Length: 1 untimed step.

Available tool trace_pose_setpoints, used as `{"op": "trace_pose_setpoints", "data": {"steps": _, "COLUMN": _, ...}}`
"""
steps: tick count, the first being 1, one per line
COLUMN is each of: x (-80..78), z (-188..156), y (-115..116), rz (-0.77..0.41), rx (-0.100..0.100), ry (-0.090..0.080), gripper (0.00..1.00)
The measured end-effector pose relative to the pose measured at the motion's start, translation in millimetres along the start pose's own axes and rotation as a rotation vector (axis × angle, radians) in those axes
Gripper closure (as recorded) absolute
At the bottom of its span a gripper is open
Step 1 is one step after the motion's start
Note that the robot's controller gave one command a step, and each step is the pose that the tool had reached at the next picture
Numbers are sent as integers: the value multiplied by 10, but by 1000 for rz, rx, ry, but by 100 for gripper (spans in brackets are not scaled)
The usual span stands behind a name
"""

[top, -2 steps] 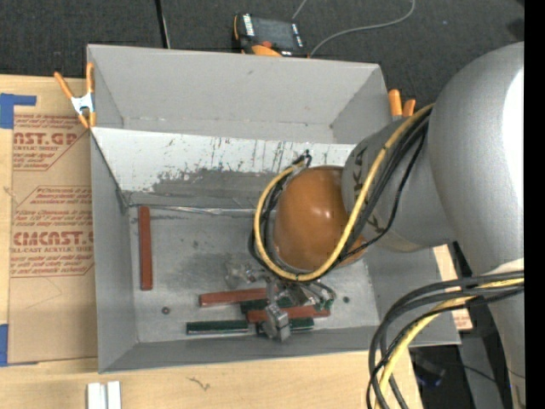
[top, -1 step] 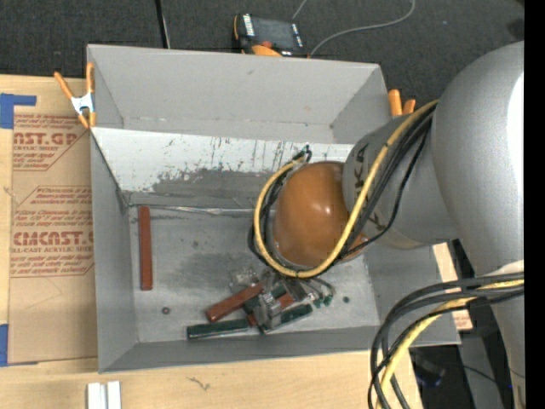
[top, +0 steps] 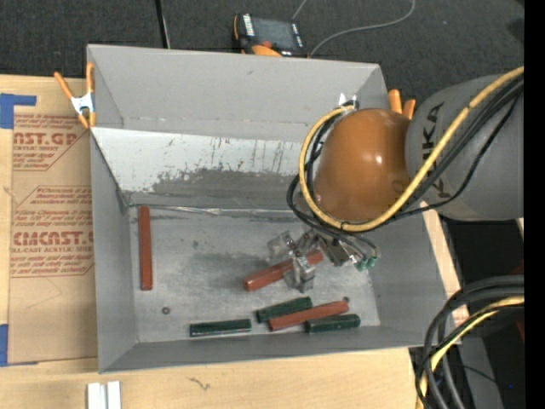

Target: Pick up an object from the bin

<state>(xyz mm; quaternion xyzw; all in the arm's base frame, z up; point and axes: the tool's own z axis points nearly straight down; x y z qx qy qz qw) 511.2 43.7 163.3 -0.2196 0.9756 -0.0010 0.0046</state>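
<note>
Your gripper (top: 295, 261) sits low over the red-brown stick (top: 266, 277) on the scuffed grey bin floor (top: 196, 262). You cannot tell whether it grips. Just below it in view lies a cluster of sticks (top: 311, 314), green and red. A lone red stick (top: 146, 247) lies well left. Dark carpet (top: 426, 24) lies beyond the bin.

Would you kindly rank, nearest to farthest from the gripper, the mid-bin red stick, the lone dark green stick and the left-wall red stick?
1. The mid-bin red stick, right at the gripper.
2. The lone dark green stick, along the bottom wall.
3. The left-wall red stick, far left.
</note>
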Motion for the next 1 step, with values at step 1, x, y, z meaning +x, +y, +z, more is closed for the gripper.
{"op": "trace_pose_setpoints", "data": {"steps": 1, "x": 202, "z": -748, "y": -69, "rz": 25, "rx": 0, "ry": 0, "gripper": 100}}
